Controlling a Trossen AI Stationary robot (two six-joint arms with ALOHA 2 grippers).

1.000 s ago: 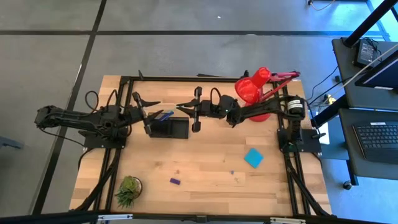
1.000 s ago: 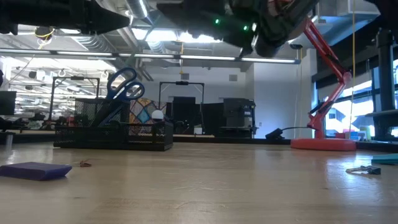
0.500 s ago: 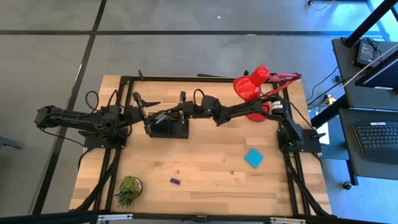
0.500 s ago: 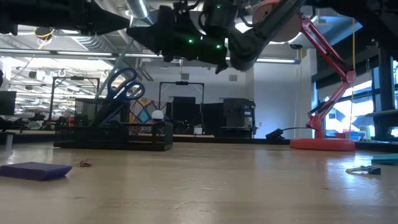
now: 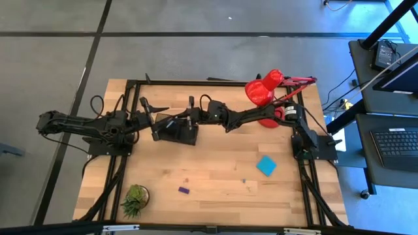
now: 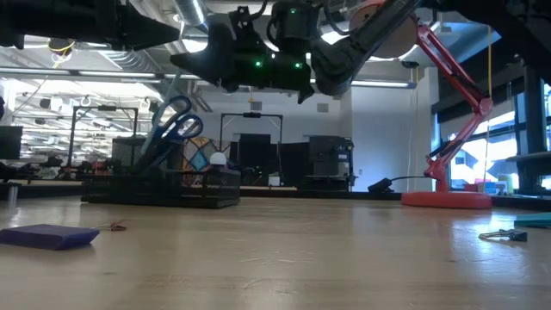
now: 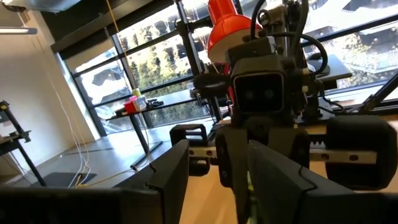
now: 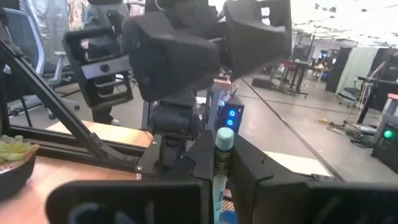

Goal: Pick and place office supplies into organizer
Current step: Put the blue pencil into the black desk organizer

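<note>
The right pincer (image 5: 179,119) grips a pen (image 8: 222,155) over the organizer (image 5: 176,132) holding scissors (image 6: 175,120); purple block (image 5: 183,190) and sticky-note pad (image 5: 266,166) remain on the counter (image 5: 215,176).

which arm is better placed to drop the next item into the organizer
Right, probably. The right gripper is over the organizer and, in its wrist view, is shut on a pen with a pale green cap. The left gripper sits beside the organizer's end, open and empty.
</note>
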